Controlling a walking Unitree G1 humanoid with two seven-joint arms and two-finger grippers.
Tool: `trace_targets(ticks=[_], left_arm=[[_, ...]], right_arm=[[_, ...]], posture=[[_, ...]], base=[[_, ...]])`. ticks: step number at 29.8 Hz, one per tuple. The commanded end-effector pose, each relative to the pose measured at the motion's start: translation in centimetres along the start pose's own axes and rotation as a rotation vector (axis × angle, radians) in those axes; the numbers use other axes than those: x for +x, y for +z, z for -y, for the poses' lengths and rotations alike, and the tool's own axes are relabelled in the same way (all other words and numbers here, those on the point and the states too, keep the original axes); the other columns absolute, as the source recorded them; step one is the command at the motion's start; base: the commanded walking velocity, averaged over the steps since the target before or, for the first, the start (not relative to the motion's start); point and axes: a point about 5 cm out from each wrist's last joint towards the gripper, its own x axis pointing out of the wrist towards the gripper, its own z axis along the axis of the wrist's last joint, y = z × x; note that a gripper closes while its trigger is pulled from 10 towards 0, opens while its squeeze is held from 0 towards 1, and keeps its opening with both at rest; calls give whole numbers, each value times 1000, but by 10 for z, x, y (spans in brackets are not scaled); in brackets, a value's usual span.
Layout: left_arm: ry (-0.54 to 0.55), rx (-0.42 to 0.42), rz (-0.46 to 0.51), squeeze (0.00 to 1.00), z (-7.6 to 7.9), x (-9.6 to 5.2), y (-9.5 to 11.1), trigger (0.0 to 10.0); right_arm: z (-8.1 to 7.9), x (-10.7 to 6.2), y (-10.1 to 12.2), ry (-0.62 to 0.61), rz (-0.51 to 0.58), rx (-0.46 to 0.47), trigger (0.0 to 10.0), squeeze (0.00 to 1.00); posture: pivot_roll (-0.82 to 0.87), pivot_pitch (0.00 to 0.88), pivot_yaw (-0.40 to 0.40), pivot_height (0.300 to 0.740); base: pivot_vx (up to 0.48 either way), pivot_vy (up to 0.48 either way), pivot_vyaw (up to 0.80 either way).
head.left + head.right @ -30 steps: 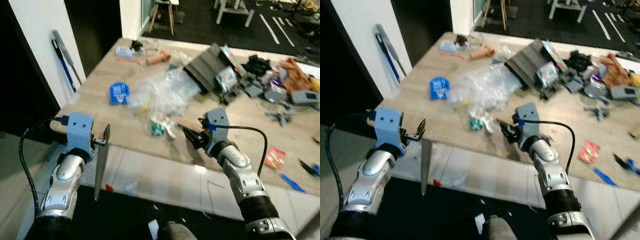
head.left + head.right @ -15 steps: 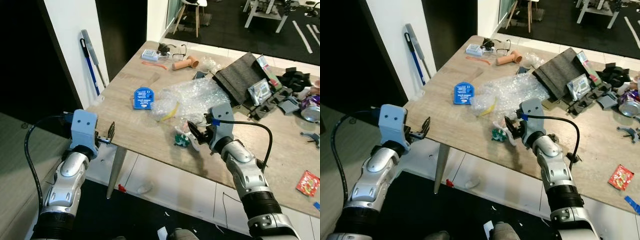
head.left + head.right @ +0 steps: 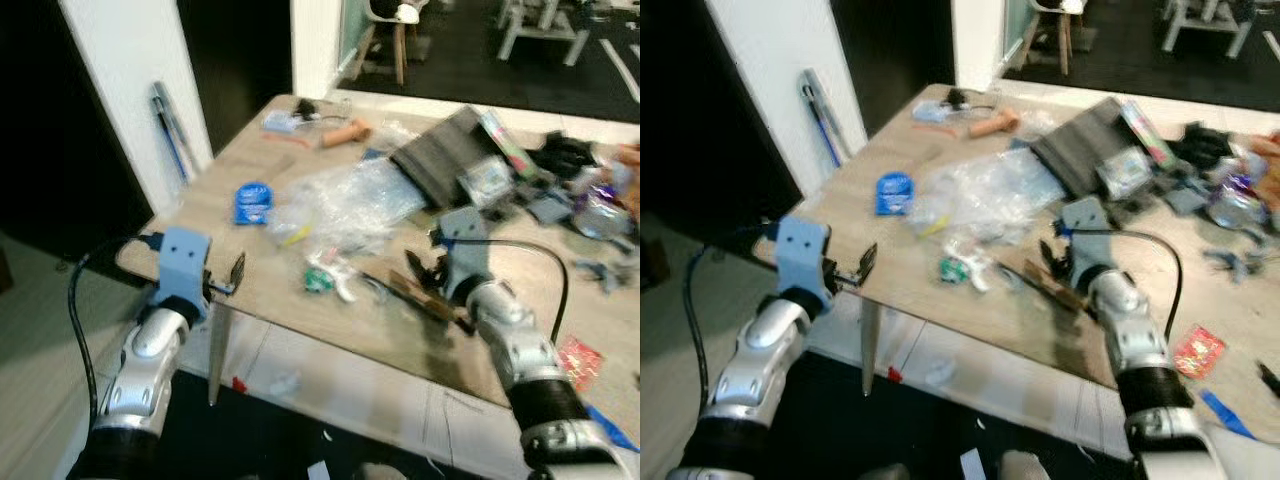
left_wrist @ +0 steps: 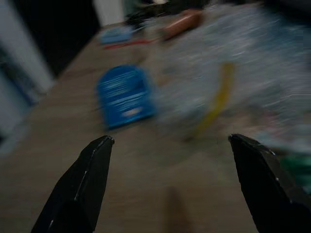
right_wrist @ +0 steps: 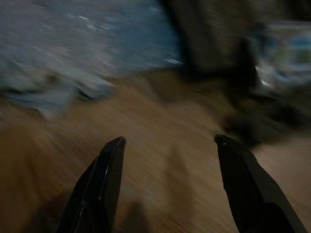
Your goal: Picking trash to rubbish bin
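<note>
1. Left eye view: the right gripper (image 3: pixel 425 272), fingers spread and empty, hovers over the wooden table (image 3: pixel 210 205).
2. Green-and-white trash scrap (image 3: pixel 322 279) lies on the table, to that gripper's left, apart from it.
3. Left gripper (image 3: pixel 236 270) hangs open at the table's near edge.

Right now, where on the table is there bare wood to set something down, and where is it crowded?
Bare wood lies along the table's left edge, beside the blue packet, and on the near strip ahead of the right tool. The middle is covered by the clear plastic wrap; the far right is heaped with dark clutter.
</note>
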Motion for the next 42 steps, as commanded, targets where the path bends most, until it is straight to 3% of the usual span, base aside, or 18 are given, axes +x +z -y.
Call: trace_targets(ticks=[1, 7, 10, 13, 15, 20, 21, 22, 30, 31, 37, 38, 39, 42], left_arm=[[-45, -26, 13, 0, 0, -4, 0, 10000], [-186, -74, 80, 0, 10, -10, 5, 10000], [-310, -93, 134, 0, 20, -16, 10, 10000], [-336, -96, 146, 0, 22, -18, 11, 10000], [-460, -152, 157, 0, 28, -25, 12, 10000], [-498, -173, 156, 0, 30, -27, 12, 10000], [-504, -175, 157, 0, 30, -27, 12, 10000], [-510, -177, 158, 0, 30, -28, 12, 10000], [-550, -188, 166, 0, 32, -31, 14, 10000], [-572, -188, 165, 0, 33, -32, 14, 10000], [-582, -189, 166, 0, 34, -34, 15, 10000], [-587, -189, 166, 0, 34, -34, 15, 10000], [-594, -188, 165, 0, 35, -35, 15, 10000], [-616, -183, 161, 0, 37, -36, 16, 10000]], right_arm=[[-3, 1, -2, 39, -43, 40, 10000, 0], [2, -2, 4, 120, -70, 75, 10000, 0], [8, -3, 12, 149, -28, 121, 10000, 0], [8, -3, 14, 158, -16, 124, 10000, 0], [4, -6, 23, 211, 28, 151, 10000, 0], [-3, -7, 28, 262, 49, 156, 10000, 0], [-6, -8, 29, 290, 52, 149, 10000, 267], [-11, -10, 30, 329, 57, 133, 10000, 1000], [-23, -11, 29, 437, 21, 60, 10000, 1000], [-25, -11, 25, 466, -27, 5, 10000, 1000], [-23, -10, 19, 456, -94, -68, 10000, 1000], [-23, -11, 18, 460, -102, -73, 10000, 373], [-24, -11, 19, 469, -104, -69, 10000, 0], [-26, -13, 18, 489, -113, -78, 10000, 0]], posture=[[-132, 0, 13, 740], [-141, 0, 14, 740], [-144, 0, 16, 740], [-144, 0, 16, 740], [-146, 0, 19, 740], [-149, 0, 20, 740], [-151, 0, 19, 740], [-150, 0, 17, 740], [-150, 0, 13, 740], [-149, 0, 12, 740], [-148, 0, 10, 740], [-148, 0, 9, 740], [-148, 0, 9, 740], [-148, 0, 9, 740]], base=[[0, 0, 0], [0, 0, 0], [0, 0, 0], [0, 0, 0], [0, 0, 0], [0, 0, 0], [0, 0, 0], [0, 0, 0], [0, 0, 0], [0, 0, 0], [0, 0, 0], [0, 0, 0], [0, 0, 0], [0, 0, 0]])
